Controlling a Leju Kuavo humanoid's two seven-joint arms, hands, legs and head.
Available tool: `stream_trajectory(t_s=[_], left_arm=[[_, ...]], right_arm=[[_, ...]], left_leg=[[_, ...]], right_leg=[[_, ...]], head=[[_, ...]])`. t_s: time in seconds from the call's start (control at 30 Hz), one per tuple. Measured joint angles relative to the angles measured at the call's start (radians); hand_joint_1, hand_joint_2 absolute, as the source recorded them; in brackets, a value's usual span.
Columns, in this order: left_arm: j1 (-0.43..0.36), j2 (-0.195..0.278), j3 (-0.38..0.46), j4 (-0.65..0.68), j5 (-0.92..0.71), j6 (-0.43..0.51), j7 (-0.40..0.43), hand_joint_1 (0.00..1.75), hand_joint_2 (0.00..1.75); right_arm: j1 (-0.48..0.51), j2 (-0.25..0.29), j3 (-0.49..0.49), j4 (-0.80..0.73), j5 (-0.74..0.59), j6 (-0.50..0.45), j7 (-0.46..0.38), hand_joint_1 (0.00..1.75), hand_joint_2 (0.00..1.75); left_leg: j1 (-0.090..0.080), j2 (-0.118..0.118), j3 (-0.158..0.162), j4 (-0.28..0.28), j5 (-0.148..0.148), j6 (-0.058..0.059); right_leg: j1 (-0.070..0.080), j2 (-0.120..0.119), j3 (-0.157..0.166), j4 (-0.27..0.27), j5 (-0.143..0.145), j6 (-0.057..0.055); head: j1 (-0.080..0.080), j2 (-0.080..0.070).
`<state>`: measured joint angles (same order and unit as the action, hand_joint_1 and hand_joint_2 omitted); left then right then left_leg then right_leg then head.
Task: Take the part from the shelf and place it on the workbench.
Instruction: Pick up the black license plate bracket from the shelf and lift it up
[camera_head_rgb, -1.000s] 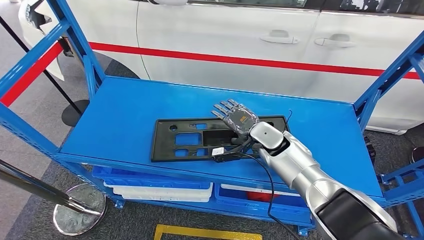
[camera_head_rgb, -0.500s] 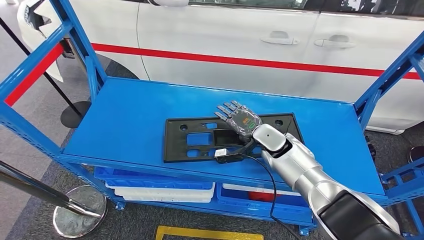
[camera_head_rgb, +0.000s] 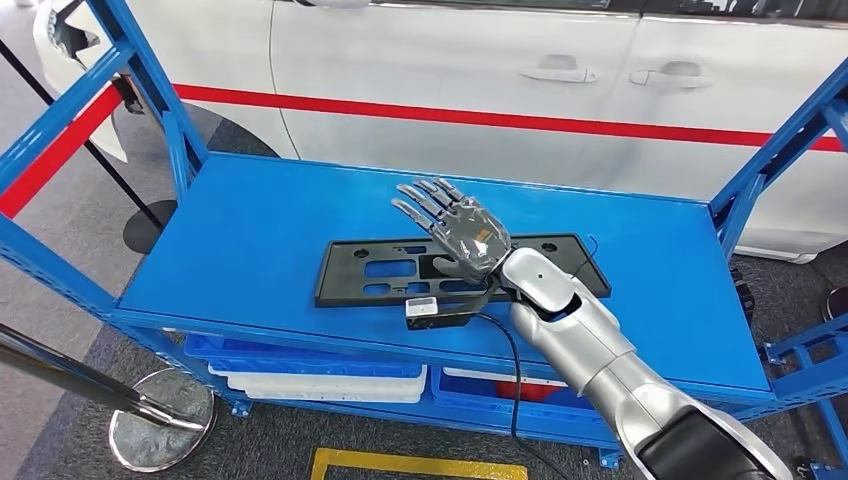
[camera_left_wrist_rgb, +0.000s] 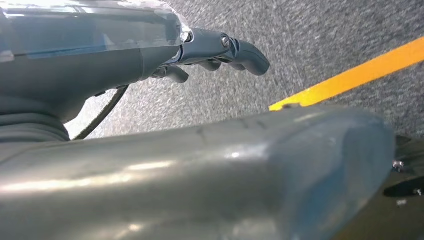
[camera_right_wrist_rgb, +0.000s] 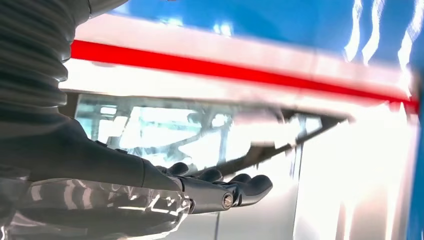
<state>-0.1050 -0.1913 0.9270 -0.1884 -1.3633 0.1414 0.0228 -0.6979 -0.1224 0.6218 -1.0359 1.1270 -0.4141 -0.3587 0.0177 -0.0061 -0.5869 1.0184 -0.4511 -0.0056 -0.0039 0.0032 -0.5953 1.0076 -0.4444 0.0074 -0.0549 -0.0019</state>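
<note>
- One black part (camera_head_rgb: 390, 271) lies flat on the blue shelf (camera_head_rgb: 250, 230), directly beneath the right hand (camera_head_rgb: 455, 228).
- Beyond the hand, one white car (camera_head_rgb: 480, 70); below the shelf, blue and white bins (camera_head_rgb: 320, 375).
- Right hand raised, fingers spread wide, holding nothing.
- Left hand (camera_left_wrist_rgb: 215, 50) over grey floor, fingers open, nothing in them.

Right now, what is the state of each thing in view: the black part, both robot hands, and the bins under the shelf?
Black part: lying on the blue shelf, its near edge looks raised.
Right robot hand: fingers spread over the part; grip unclear.
Left robot hand: hanging over the floor, fingers open, holding nothing.
Bins: on the lower level, contents hard to tell.
</note>
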Motion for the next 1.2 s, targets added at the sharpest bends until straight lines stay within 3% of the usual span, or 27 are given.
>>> stream_trajectory(t_s=[0.07,0.17,0.2,0.23,0.27,0.33,0.4,0.5,0.57,0.67,0.7,0.73,0.77,0.87,0.93,1.03,1.1,1.2], left_arm=[[0.001,0.000,0.000,0.000,0.002,0.001,-0.002,0.00,0.00],[0.003,0.000,0.000,0.000,0.004,0.002,-0.003,0.00,0.00],[0.004,0.000,0.000,0.000,0.005,0.002,-0.003,0.00,0.00],[0.005,0.000,0.000,0.000,0.005,0.002,-0.003,0.00,0.00],[0.005,0.001,0.000,0.000,0.005,0.002,-0.004,0.00,0.00],[0.005,0.001,0.000,0.000,0.005,0.002,-0.004,0.00,0.00],[0.003,0.002,0.000,0.000,0.005,0.003,-0.004,0.00,0.00],[0.003,0.002,0.000,0.000,0.005,0.003,-0.003,0.00,0.00],[0.005,0.002,0.001,0.000,0.006,0.003,-0.004,0.00,0.00],[0.004,0.002,0.000,0.000,0.006,0.001,-0.009,0.00,0.00],[0.004,0.002,0.000,0.000,0.005,0.000,-0.010,0.00,0.00],[0.005,0.003,0.001,0.000,0.005,-0.001,-0.011,0.00,0.00],[0.006,0.003,0.001,0.000,0.005,-0.002,-0.011,0.00,0.00],[0.006,0.003,0.001,0.000,0.005,-0.002,-0.012,0.00,0.00],[0.005,0.003,0.000,0.000,0.004,-0.002,-0.013,0.00,0.00],[0.005,0.003,0.000,0.000,0.004,-0.002,-0.013,0.00,0.00],[0.005,0.004,0.000,0.000,0.004,-0.003,-0.013,0.00,0.00],[0.006,0.005,0.000,0.000,-0.003,-0.006,-0.010,0.00,0.00]], right_arm=[[0.026,-0.006,-0.026,-0.089,-0.048,-0.022,-0.011,0.00,1.75],[0.048,-0.021,-0.051,-0.192,-0.091,-0.023,-0.021,0.00,1.75],[0.054,-0.025,-0.056,-0.216,-0.098,-0.020,-0.023,0.00,1.75],[0.059,-0.028,-0.061,-0.236,-0.102,-0.017,-0.024,0.00,1.75],[0.062,-0.030,-0.066,-0.254,-0.106,-0.016,-0.025,0.00,1.75],[0.065,-0.031,-0.072,-0.279,-0.116,-0.016,-0.031,0.00,1.75],[0.069,-0.031,-0.080,-0.304,-0.134,-0.019,-0.042,0.00,1.75],[0.084,-0.031,-0.092,-0.353,-0.166,-0.023,-0.057,0.00,1.75],[0.097,-0.031,-0.098,-0.394,-0.190,0.007,-0.064,0.00,1.75],[0.137,-0.031,-0.102,-0.453,-0.223,0.149,-0.086,0.00,1.75],[0.159,-0.031,-0.104,-0.469,-0.229,0.195,-0.097,0.00,1.75],[0.180,-0.031,-0.106,-0.485,-0.233,0.227,-0.107,0.00,1.75],[0.196,-0.031,-0.110,-0.498,-0.236,0.245,-0.113,0.00,1.75],[0.209,-0.031,-0.121,-0.525,-0.239,0.257,-0.119,0.00,1.75],[0.213,-0.031,-0.124,-0.536,-0.240,0.261,-0.122,0.00,1.75],[0.219,-0.034,-0.128,-0.546,-0.241,0.262,-0.125,0.00,1.75],[0.219,-0.036,-0.129,-0.552,-0.250,0.281,-0.133,0.00,1.75],[0.235,-0.037,-0.129,-0.554,-0.303,0.380,-0.185,0.00,1.75]], left_leg=[[-0.001,0.000,-0.017,0.043,-0.033,-0.008],[0.000,0.001,-0.099,0.225,-0.120,-0.011],[0.000,0.001,-0.121,0.268,-0.128,-0.011],[0.000,0.001,-0.125,0.274,-0.117,-0.010],[-0.001,0.001,-0.112,0.244,-0.089,-0.008],[-0.003,0.001,-0.054,0.117,-0.021,0.001],[-0.006,0.000,-0.014,0.027,0.005,0.008],[-0.006,-0.001,-0.009,0.006,0.005,0.019],[-0.003,0.001,-0.006,-0.003,0.010,0.028],[-0.001,0.004,-0.004,-0.007,0.011,0.034],[-0.001,0.004,-0.004,-0.006,0.011,0.035],[-0.001,0.004,-0.004,-0.006,0.010,0.035],[-0.001,0.004,-0.004,-0.004,0.009,0.034],[-0.002,0.004,-0.001,-0.001,0.003,0.025],[-0.005,0.005,-0.001,-0.001,0.002,0.014],[-0.005,0.005,0.000,0.000,-0.005,-0.003],[-0.004,0.005,-0.024,0.061,-0.046,-0.010],[-0.003,0.006,-0.110,0.255,-0.135,-0.013]], right_leg=[[-0.005,-0.003,0.007,-0.010,0.003,-0.013],[-0.003,-0.004,0.011,-0.012,0.001,-0.024],[-0.001,-0.004,0.012,-0.011,0.000,-0.026],[0.001,-0.004,0.013,-0.010,-0.001,-0.027],[0.002,-0.003,0.015,-0.008,-0.003,-0.027],[0.005,-0.001,0.017,-0.003,-0.009,-0.024],[0.008,0.001,0.013,0.004,-0.013,-0.016],[0.007,0.001,0.006,0.008,-0.014,-0.003],[0.005,0.000,-0.008,0.042,-0.040,0.008],[-0.003,0.000,-0.088,0.210,-0.124,0.025],[-0.006,0.000,-0.113,0.258,-0.137,0.028],[-0.009,0.000,-0.124,0.276,-0.132,0.031],[-0.012,0.000,-0.116,0.255,-0.110,0.032],[-0.013,-0.003,-0.030,0.067,-0.020,0.025],[-0.007,-0.002,-0.005,0.010,-0.007,0.015],[-0.008,0.001,-0.001,0.002,-0.003,-0.003],[-0.011,-0.001,0.003,-0.005,0.001,-0.017],[-0.005,-0.001,0.003,-0.005,-0.001,-0.026]], head=[[0.000,0.000],[0.000,0.000],[0.000,0.000],[0.000,0.000],[0.000,0.000],[0.000,0.000],[0.000,0.000],[0.000,0.000],[0.000,0.000],[0.000,0.000],[0.000,0.000],[0.000,0.000],[0.000,0.000],[0.000,0.000],[0.000,0.000],[0.000,0.000],[0.000,0.000],[0.000,0.000]])
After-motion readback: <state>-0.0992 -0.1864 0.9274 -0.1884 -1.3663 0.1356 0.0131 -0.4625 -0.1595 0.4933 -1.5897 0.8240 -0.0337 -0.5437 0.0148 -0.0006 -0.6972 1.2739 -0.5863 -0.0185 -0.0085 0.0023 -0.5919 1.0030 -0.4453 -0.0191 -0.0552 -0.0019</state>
